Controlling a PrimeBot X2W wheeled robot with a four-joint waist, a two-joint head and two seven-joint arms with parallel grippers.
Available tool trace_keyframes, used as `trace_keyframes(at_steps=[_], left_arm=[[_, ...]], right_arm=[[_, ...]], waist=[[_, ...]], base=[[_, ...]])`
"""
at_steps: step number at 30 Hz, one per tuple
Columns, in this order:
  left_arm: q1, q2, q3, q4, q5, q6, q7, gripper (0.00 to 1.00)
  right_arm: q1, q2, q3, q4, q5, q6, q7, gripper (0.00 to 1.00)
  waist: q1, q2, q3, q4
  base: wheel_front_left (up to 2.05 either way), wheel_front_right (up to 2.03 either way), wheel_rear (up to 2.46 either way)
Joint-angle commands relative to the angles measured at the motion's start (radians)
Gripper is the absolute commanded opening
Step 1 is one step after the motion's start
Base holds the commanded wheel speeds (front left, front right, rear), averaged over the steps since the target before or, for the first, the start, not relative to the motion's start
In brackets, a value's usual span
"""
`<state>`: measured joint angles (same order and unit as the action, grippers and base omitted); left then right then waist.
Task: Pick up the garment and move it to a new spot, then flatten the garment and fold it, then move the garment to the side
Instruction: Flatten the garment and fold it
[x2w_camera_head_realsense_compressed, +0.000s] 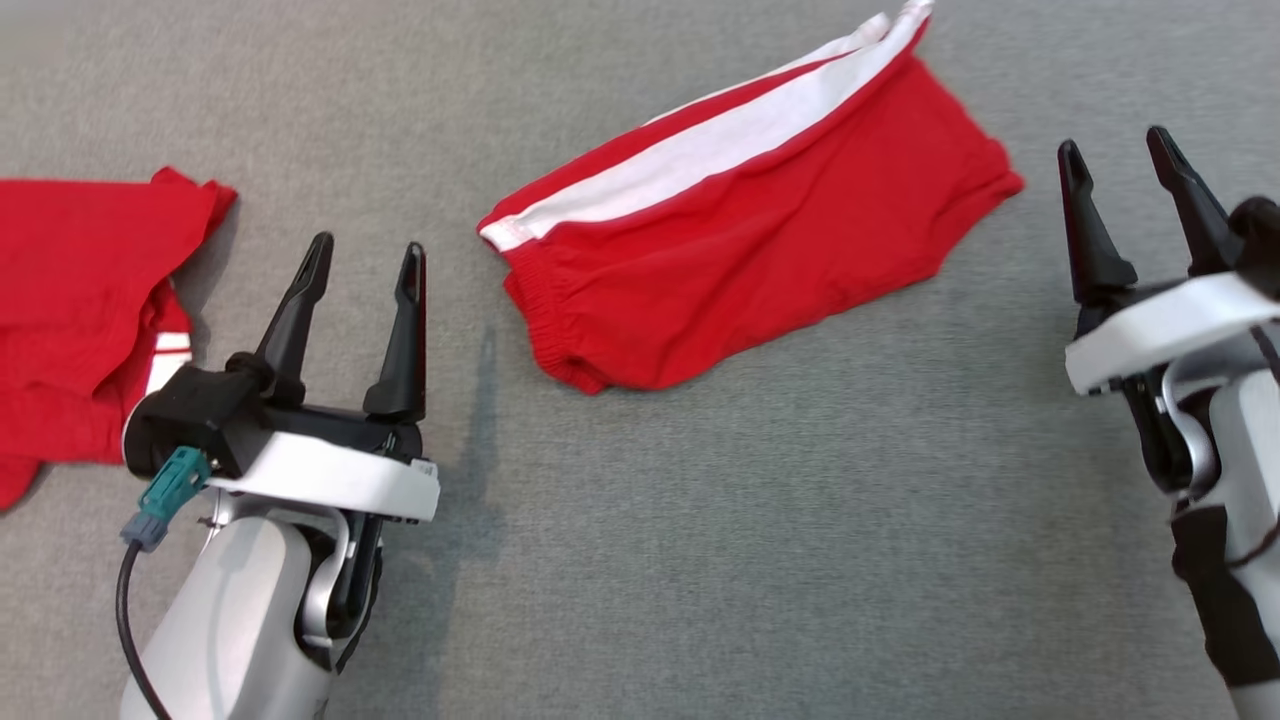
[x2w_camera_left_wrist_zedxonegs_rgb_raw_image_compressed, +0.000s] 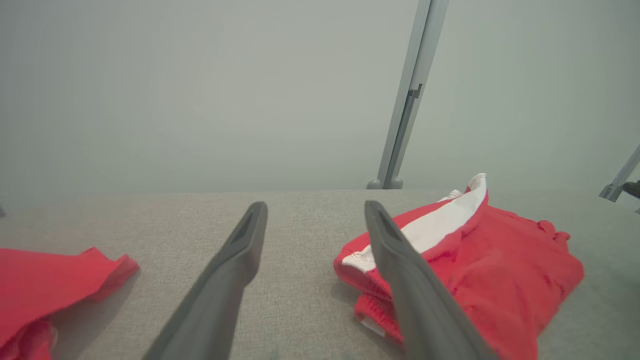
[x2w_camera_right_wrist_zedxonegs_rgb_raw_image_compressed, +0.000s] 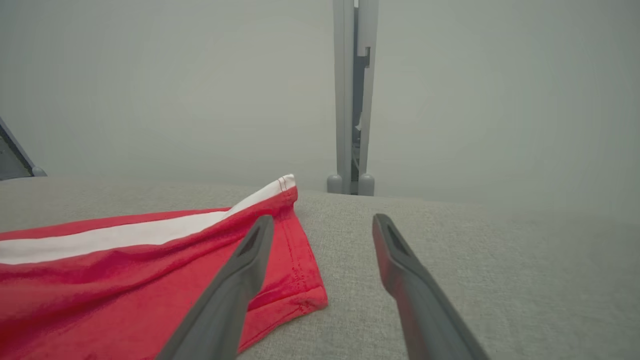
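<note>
Garment (x2w_camera_head_realsense_compressed: 750, 240), red with a white stripe, is lying flat-ish on the grey table (x2w_camera_head_realsense_compressed: 700, 560), between the two grippers and touching neither. Left gripper (x2w_camera_head_realsense_compressed: 368, 252) and right gripper (x2w_camera_head_realsense_compressed: 1115, 142) are both hovering with jaws standing wide, gripping nothing. Second red cloth (x2w_camera_head_realsense_compressed: 80, 310) is lying at far left.

Garments: 2 lay on the counter (x2w_camera_head_realsense_compressed: 700, 560) – centre garment (x2w_camera_head_realsense_compressed: 760, 250), left-edge garment (x2w_camera_head_realsense_compressed: 70, 320), both red.
Claws: 2 – left claw (x2w_camera_head_realsense_compressed: 367, 245), right claw (x2w_camera_head_realsense_compressed: 1114, 140).
Fingers (x2w_camera_head_realsense_compressed: 287, 320): 4 total, 2 per claw.
Counters: 1, grey cloth top.
Frame posts: 2 stood past the far edge – upright post (x2w_camera_left_wrist_zedxonegs_rgb_raw_image_compressed: 407, 100), slanted post (x2w_camera_left_wrist_zedxonegs_rgb_raw_image_compressed: 622, 177).
Plugs: 1 – teal plug (x2w_camera_head_realsense_compressed: 172, 485), was on the left wrist.
</note>
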<state>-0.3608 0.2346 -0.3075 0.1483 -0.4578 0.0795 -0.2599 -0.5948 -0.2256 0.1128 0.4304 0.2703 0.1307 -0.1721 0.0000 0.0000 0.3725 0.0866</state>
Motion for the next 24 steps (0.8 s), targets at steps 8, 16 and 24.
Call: trace_keyframes(at_steps=[8, 16, 24], left_arm=[[-0.058, -0.052, -0.005, 0.011, 0.030, -0.036, -0.003, 1.00], [-0.057, -0.080, 0.027, 0.041, 0.064, -0.070, -0.003, 1.00], [-0.055, -0.090, 0.047, 0.058, 0.086, -0.089, -0.003, 1.00]], right_arm=[[-0.153, -0.023, 0.068, 0.229, 0.024, 0.000, 0.024, 1.00], [-0.226, -0.020, 0.117, 0.423, 0.074, 0.000, 0.042, 1.00], [-0.236, 0.017, 0.179, 0.521, 0.129, 0.000, 0.106, 0.00]], waist=[[0.0000, 0.0000, 0.095, 0.094], [0.0000, 0.0000, 0.100, 0.093], [0.0000, 0.0000, 0.079, 0.061]], base=[[0.00, 0.00, 0.00], [0.00, 0.00, 0.00], [0.00, 0.00, 0.00]])
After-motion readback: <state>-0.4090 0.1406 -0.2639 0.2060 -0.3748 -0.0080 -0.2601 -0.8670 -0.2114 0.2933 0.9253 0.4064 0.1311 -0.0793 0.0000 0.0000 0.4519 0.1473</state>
